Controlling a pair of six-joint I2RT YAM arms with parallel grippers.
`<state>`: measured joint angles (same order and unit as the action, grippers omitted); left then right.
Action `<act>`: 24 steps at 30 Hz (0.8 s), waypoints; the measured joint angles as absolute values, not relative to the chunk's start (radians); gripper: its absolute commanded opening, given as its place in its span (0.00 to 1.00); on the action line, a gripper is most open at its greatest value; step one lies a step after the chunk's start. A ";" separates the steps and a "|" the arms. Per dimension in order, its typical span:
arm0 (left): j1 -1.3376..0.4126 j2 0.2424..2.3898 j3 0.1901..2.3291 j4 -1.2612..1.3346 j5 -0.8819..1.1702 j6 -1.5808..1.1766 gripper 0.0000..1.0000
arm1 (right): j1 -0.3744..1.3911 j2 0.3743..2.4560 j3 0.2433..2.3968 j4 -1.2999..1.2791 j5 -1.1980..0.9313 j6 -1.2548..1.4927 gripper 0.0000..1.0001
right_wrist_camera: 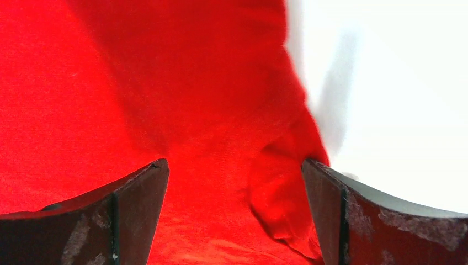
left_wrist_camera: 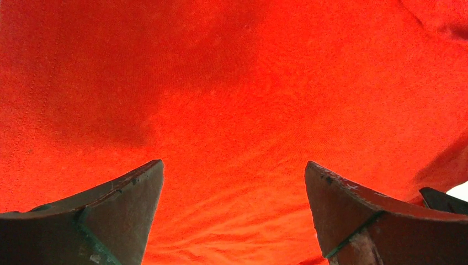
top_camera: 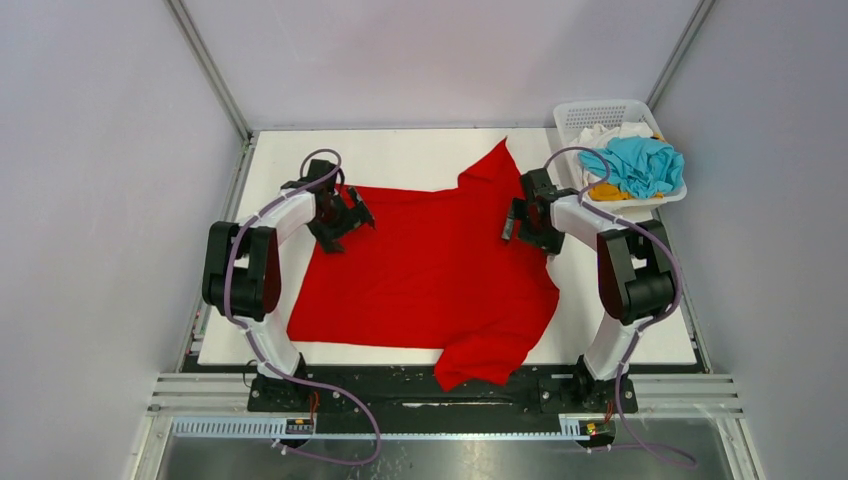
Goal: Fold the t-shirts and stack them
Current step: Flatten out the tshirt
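Observation:
A bright red t-shirt [top_camera: 430,270] lies spread across the white table, one sleeve pointing to the far side and another part hanging over the near edge. My left gripper [top_camera: 352,215] hovers open over the shirt's far left part. In the left wrist view red cloth [left_wrist_camera: 232,83] fills the frame beneath the open left gripper [left_wrist_camera: 234,163]. My right gripper [top_camera: 512,222] stands open at the shirt's right edge. Between the open jaws of the right gripper [right_wrist_camera: 234,161] lies a raised fold of the red shirt [right_wrist_camera: 281,187]. Neither gripper holds anything.
A white perforated basket [top_camera: 600,108] stands at the far right corner with a turquoise shirt [top_camera: 640,165], a white one [top_camera: 600,135] and an orange-yellow one [top_camera: 607,192] heaped in it. Bare table [right_wrist_camera: 397,110] shows right of the red shirt. Metal frame posts flank the table.

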<state>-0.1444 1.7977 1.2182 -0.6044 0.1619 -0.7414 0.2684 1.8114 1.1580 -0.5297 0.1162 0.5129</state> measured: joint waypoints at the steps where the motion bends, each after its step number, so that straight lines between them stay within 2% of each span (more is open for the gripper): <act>1: -0.143 1.798 1.217 -0.604 0.162 -0.741 0.99 | 0.268 1.803 1.156 -0.543 0.146 0.509 1.00; 5: -0.136 1.801 1.226 -0.603 0.167 -0.747 0.99 | 0.268 1.752 1.142 -0.548 0.194 0.469 0.99; 10: -0.133 1.847 1.355 -0.595 0.157 -0.758 0.99 | 0.268 1.689 1.119 -0.499 0.181 0.429 0.99; 16: -0.102 1.957 1.543 -0.573 0.115 -0.760 0.99 | 0.268 1.594 1.044 -0.407 0.136 0.402 0.99; 24: -0.020 2.112 1.610 -0.580 0.093 -0.781 0.99 | 0.268 1.556 1.012 -0.372 0.130 0.390 0.99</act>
